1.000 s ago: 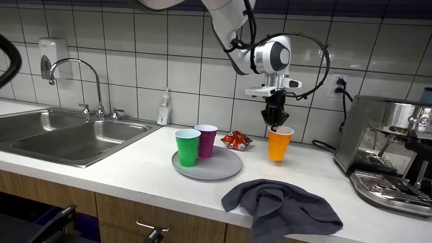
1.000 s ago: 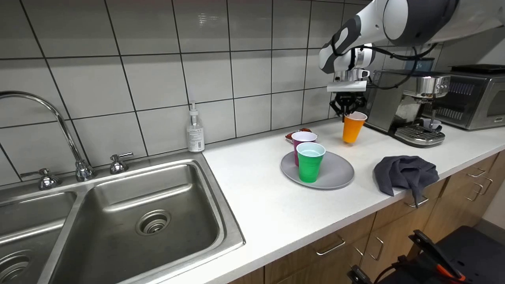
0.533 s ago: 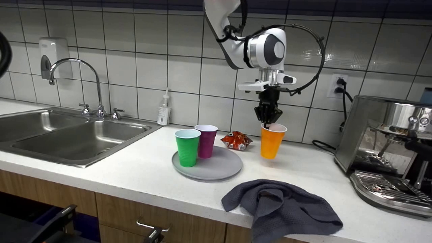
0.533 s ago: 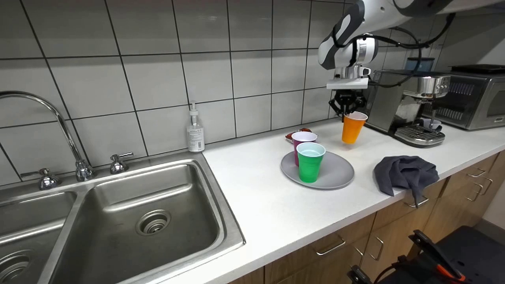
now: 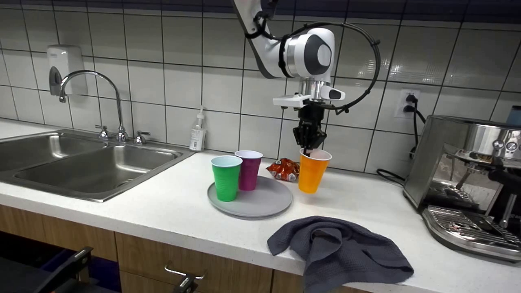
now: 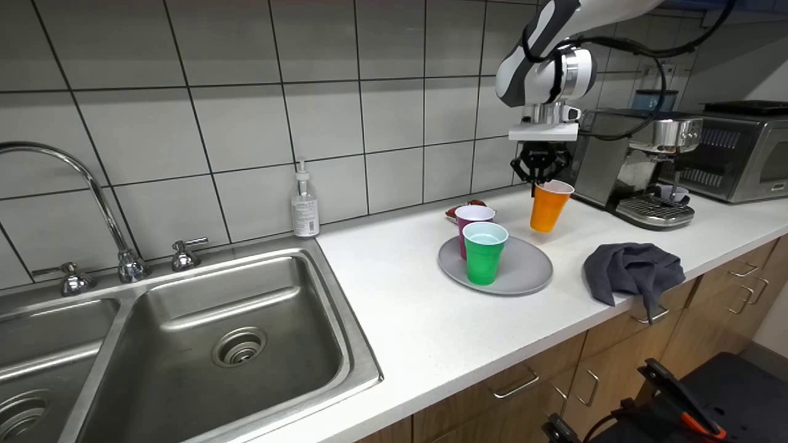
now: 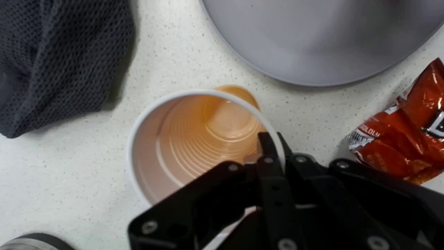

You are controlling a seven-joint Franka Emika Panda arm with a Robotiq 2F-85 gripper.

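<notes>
My gripper (image 5: 308, 151) is shut on the wall of an orange cup (image 5: 312, 173) at its rim, one fingertip inside and one outside, as the wrist view shows at the fingertips (image 7: 274, 142). The cup is slightly tilted and held a little above the white counter in both exterior views. A grey plate (image 5: 264, 205) is beside it, bearing a green cup (image 5: 226, 179) and a purple cup (image 5: 249, 173), both upright. A red snack bag (image 5: 283, 169) lies behind the plate, close to the held cup; it also shows in the wrist view (image 7: 406, 139).
A dark grey towel (image 5: 346, 252) hangs over the counter's front edge. A coffee machine (image 5: 468, 175) stands beyond the cup, with a toaster oven (image 6: 732, 160) past it. A steel sink (image 6: 234, 320), its faucet and a soap bottle (image 6: 305, 209) are at the other end. A tiled wall runs behind.
The gripper has carried the orange cup toward the plate and the snack bag, leftward in an exterior view. The cup stays gripped at its rim. The other things have not moved.
</notes>
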